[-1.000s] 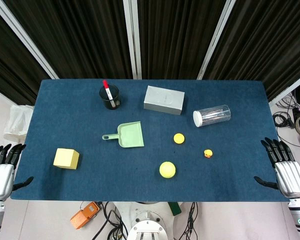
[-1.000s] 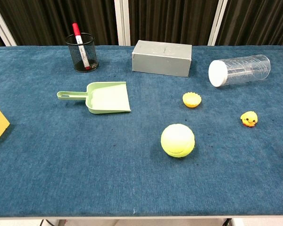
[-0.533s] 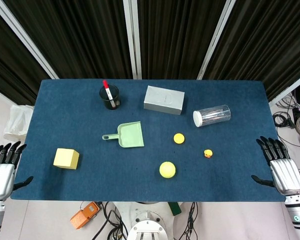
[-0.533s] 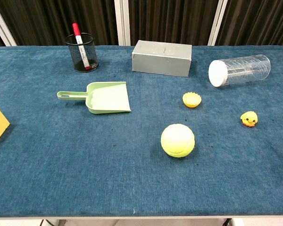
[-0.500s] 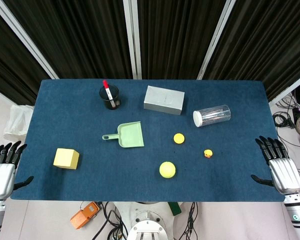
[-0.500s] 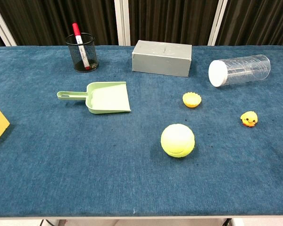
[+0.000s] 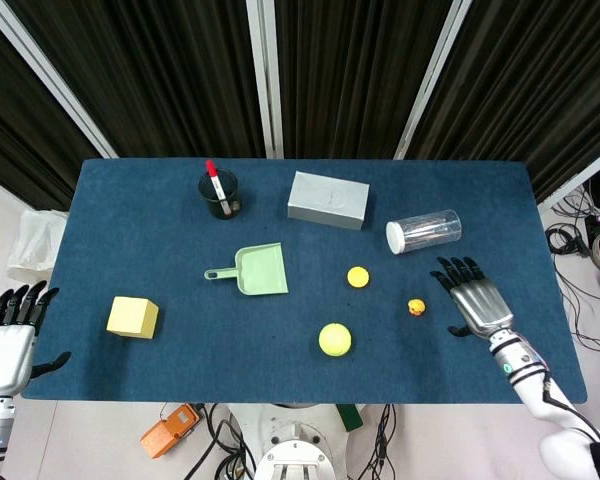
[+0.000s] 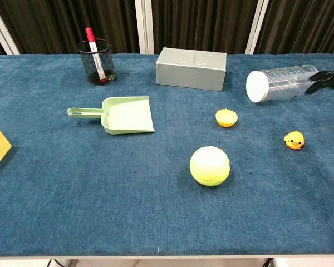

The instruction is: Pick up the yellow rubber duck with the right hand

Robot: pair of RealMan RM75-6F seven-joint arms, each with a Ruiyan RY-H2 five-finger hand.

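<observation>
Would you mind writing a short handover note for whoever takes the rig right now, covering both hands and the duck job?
Right hand: open, fingers spread, holding nothing, over the table just right of the yellow rubber duck, not touching it.
Left hand: open, empty, off the table's left edge.
Duck: sits upright on the blue table, with the tennis ball to its left and the clear tube lying behind it.
Done: the right hand has been brought in beside the duck.
Left: lower the right hand onto the duck, close on it, lift.
</observation>
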